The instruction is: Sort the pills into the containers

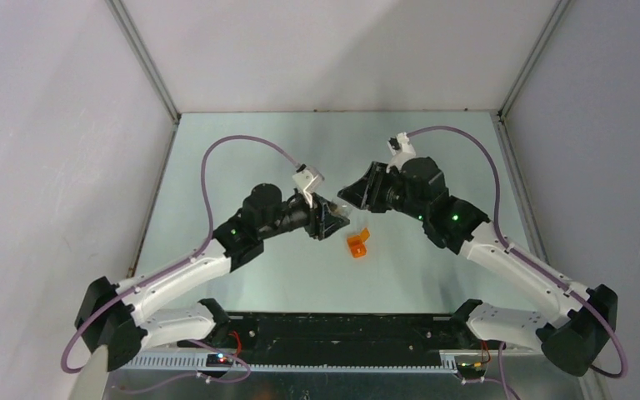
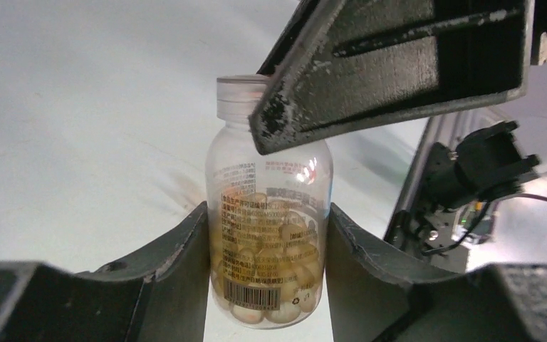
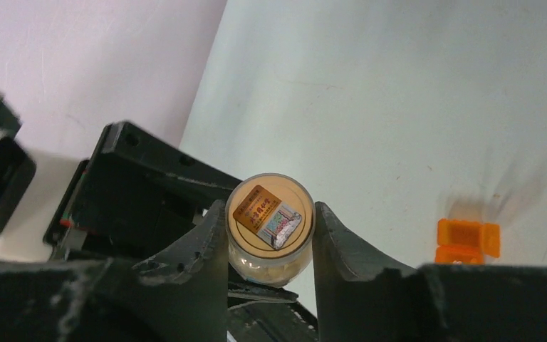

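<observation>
At centre frame, vial (image 2: 271, 185) clamped twice: jaws of left gripper (image 2: 267, 214) on its body, of right gripper (image 3: 269, 214) on its cap (image 2: 236, 96).

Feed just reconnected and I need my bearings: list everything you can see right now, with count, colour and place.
vial: one, pale see-through with a printed label, capped, held between both grippers
pills: many, whitish-tan, inside the vial
orange box: one, bright orange, on the table near the grippers, lid seemingly open
table: one, pale grey-green, under everything
enclosure walls: pale grey, around the table
left gripper: black, shut on the vial's body
right gripper: black, shut on the vial's cap
</observation>
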Robot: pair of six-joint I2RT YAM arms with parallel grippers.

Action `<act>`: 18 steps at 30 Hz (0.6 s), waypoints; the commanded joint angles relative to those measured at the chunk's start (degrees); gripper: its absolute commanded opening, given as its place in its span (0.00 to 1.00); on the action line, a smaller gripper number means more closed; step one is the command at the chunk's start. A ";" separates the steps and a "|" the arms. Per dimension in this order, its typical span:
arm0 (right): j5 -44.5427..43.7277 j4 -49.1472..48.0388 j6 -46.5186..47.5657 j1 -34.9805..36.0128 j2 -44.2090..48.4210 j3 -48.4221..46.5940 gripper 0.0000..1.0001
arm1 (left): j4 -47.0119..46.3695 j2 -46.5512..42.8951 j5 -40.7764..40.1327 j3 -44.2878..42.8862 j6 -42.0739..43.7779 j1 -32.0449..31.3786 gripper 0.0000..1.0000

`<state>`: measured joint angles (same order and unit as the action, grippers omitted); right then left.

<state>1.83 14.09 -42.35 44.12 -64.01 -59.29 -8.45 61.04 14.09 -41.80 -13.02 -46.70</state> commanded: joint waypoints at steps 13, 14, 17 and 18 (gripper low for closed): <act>32.58 -6.04 19.54 -11.69 1.75 -2.85 0.97 | -0.20 1.21 26.71 -4.93 -2.53 6.99 0.00; 25.01 -6.08 15.93 -10.41 1.62 -2.89 0.98 | 1.22 0.51 22.11 -5.16 -0.87 6.94 0.00; 4.29 -5.02 6.57 -1.98 0.43 -4.62 0.96 | 6.87 -0.20 12.92 -6.20 6.39 6.95 0.00; 0.05 -4.26 3.08 -0.24 -0.29 -5.36 0.94 | 8.58 -0.30 9.17 -6.55 8.24 6.92 0.00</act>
<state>26.70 10.59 -26.92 36.32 -63.77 -60.36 -5.34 62.87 35.73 -45.93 -14.26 -39.99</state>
